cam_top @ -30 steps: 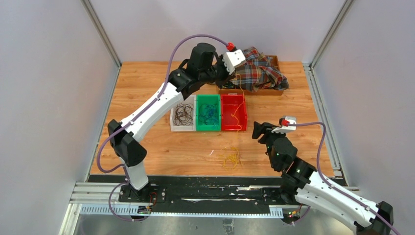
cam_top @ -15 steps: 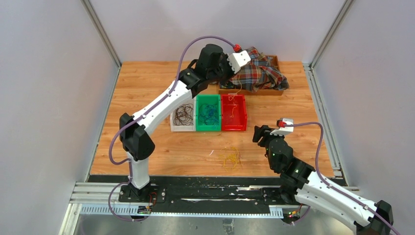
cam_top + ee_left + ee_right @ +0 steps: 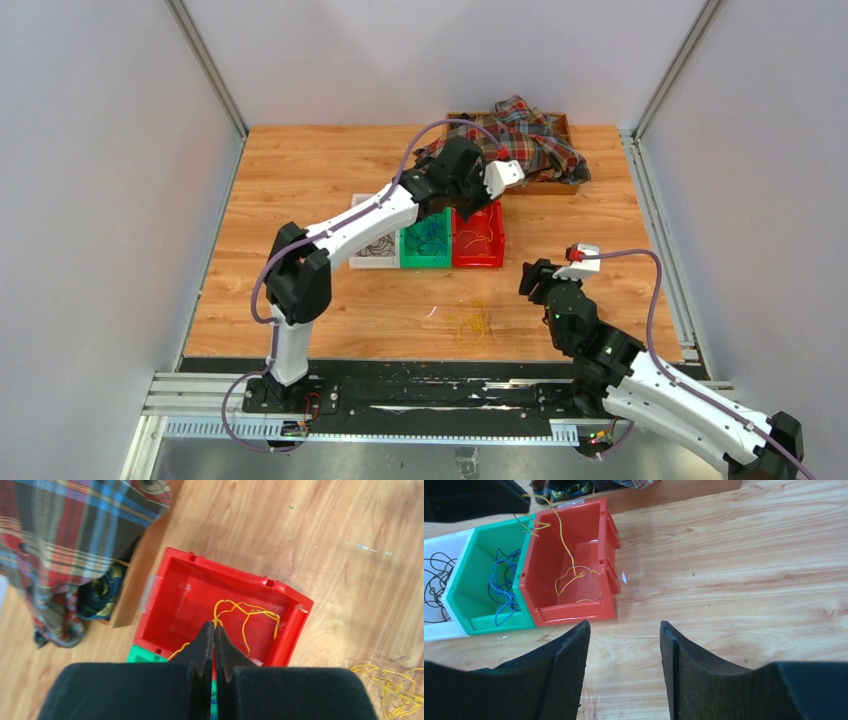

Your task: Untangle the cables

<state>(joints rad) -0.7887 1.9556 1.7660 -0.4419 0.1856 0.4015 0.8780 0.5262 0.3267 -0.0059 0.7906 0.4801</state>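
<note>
Wood grain runs across the whole table [image 3: 300,180], and at its far edge a plaid cloth [image 3: 60,540] lies heaped over a shallow wooden tray [image 3: 560,185]. Nearer me, three bins stand side by side touching: a white bin [image 3: 441,630], a green bin [image 3: 499,622] and a red bin [image 3: 576,611]. I read them as one bin per colour. The dark cables [image 3: 434,580] lie in the white one, the blue cables [image 3: 504,587] in the green, and a yellow cable [image 3: 245,611] trails into the red.

My left arm reaches far forward, stretched low over the bins, with its wrist tipped down above the red one. My left gripper [image 3: 214,628] has its jaws pressed together. The yellow cable runs right up to their tips, so I judge they pinch it, though the strand is too fine to see between the pads. It hangs from there with its lower loops on the red floor, which suits lowering it in before letting go.

My right arm is folded back close to its base. My right gripper [image 3: 624,627] is spread wide, holds nothing, and points at bare wood in front of the bins.

A small loose yellow heap [image 3: 472,322] lies on the table between the bins and my bases, not yet sorted.
</note>
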